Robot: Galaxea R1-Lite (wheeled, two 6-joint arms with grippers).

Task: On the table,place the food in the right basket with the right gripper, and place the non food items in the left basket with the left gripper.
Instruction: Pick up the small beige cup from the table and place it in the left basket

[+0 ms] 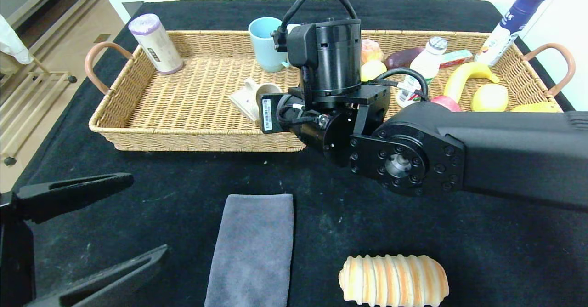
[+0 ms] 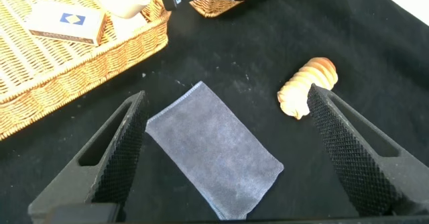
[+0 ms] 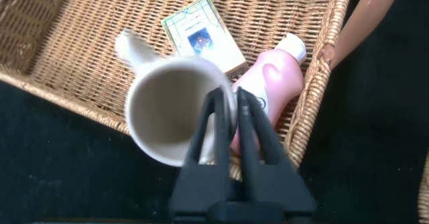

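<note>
My right gripper (image 3: 234, 106) is shut on the rim of a cream mug (image 3: 167, 110) and holds it over the right end of the left basket (image 1: 138, 114). The mug also shows in the head view (image 1: 257, 96), partly hidden by the right wrist. A grey cloth (image 1: 252, 247) and a ridged bread roll (image 1: 393, 279) lie on the black table near the front. My left gripper (image 1: 147, 214) is open at the front left. In the left wrist view it (image 2: 226, 96) hangs above the cloth (image 2: 214, 150), with the bread (image 2: 306, 86) by one finger.
Under the mug lie a pink bottle (image 3: 271, 76) and a small card box (image 3: 204, 36). The left basket also holds a bag roll (image 1: 155, 44) and a blue cup (image 1: 265, 42). The right basket (image 1: 546, 86) holds a banana (image 1: 466, 75), a lemon (image 1: 489, 97) and bottles.
</note>
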